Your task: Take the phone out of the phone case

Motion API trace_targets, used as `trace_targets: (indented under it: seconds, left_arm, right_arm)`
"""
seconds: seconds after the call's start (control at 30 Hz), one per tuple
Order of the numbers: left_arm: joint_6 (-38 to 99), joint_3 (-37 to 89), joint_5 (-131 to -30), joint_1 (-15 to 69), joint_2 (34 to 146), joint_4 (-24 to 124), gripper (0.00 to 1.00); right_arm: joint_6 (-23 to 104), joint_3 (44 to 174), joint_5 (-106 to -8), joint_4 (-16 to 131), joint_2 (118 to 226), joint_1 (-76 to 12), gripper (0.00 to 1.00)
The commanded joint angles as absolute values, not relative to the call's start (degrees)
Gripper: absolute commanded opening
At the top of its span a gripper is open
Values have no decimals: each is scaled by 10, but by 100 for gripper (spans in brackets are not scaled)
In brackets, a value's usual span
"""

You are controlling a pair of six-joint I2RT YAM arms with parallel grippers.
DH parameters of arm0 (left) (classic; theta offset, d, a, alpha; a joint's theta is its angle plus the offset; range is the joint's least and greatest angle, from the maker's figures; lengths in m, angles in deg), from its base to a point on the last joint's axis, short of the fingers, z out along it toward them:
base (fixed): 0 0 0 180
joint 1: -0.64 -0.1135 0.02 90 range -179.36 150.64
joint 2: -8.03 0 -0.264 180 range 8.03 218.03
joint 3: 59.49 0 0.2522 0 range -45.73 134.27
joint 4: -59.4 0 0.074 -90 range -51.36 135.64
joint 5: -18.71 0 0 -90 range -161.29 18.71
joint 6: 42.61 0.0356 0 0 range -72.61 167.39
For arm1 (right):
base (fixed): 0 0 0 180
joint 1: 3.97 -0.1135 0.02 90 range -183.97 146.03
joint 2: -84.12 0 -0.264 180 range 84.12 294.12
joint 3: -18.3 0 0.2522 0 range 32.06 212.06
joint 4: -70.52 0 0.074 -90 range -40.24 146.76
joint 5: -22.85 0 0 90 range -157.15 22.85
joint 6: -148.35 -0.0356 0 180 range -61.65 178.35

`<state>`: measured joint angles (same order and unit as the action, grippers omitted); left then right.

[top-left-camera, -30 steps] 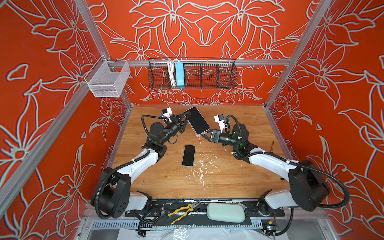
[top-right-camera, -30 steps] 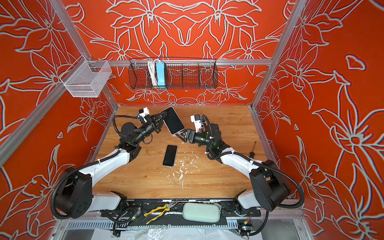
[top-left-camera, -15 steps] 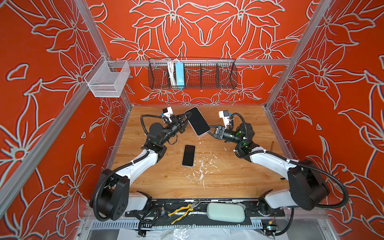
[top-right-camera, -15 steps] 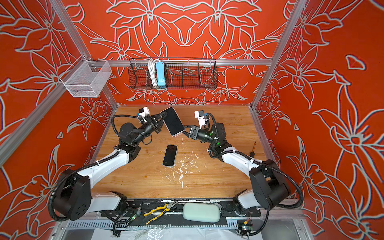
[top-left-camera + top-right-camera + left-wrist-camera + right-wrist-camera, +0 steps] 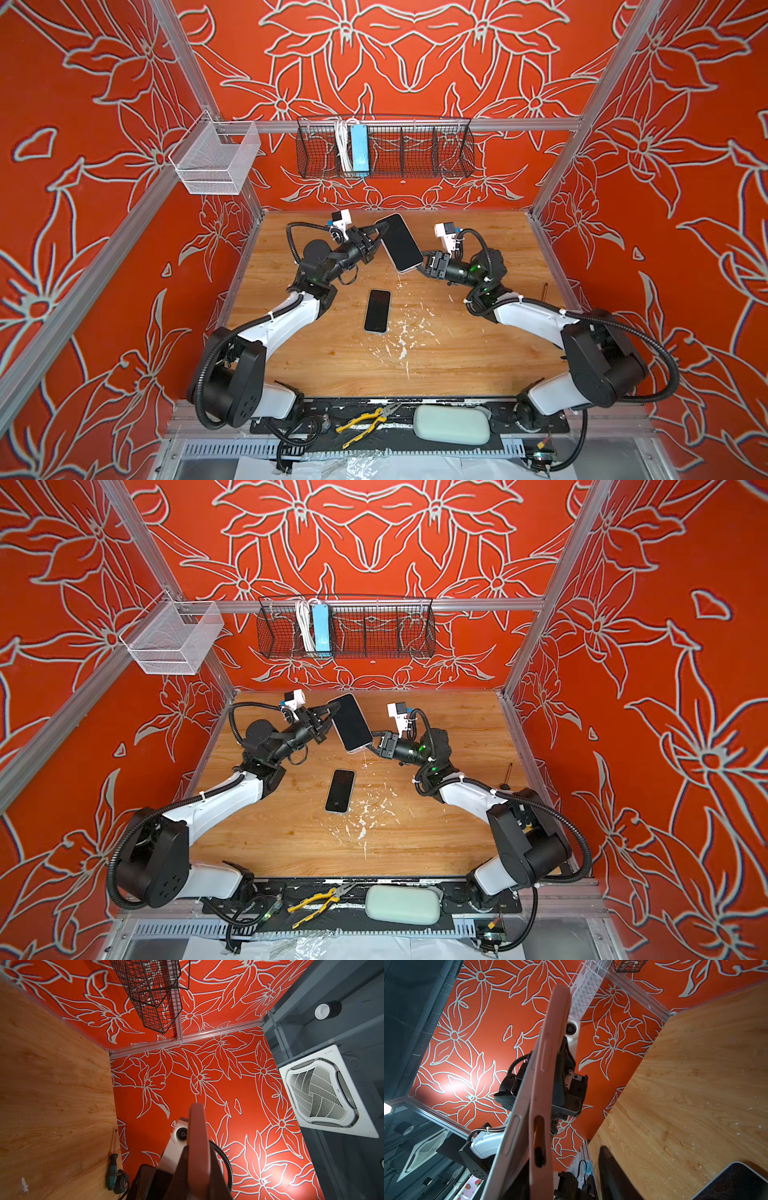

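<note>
1. Counting two phones and one phone case [image 5: 548,1053]: the cased phone [image 5: 400,243] hangs above the table [image 5: 457,353], and a spare phone [image 5: 377,311] lies flat below.
2. The cased phone's screen faces up; the long axis runs from back wall to front, near end leaning right.
3. My left gripper [image 5: 376,237] clamps the case's far left edge; the right gripper [image 5: 426,264] meets the near corner, grip unclear.
</note>
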<state>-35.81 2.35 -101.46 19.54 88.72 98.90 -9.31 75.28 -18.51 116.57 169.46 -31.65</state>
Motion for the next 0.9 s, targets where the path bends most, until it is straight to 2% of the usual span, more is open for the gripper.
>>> trace_targets:
  seconds: [0.0,0.63,0.77,0.87]
  left_arm:
    - [-365,61,-1020,199,893,1051,0]
    - [-360,30,-1010,198,896,1045,0]
    - [-365,31,-1010,199,902,1048,0]
    - [-365,33,-1010,199,903,1046,0]
  right_arm:
    - [-100,730,-184,1171,1671,-315,43]
    - [-104,704,-238,1151,1599,-314,28]
    - [-110,697,-252,1148,1589,-315,22]
    - [-111,697,-254,1148,1586,-315,20]
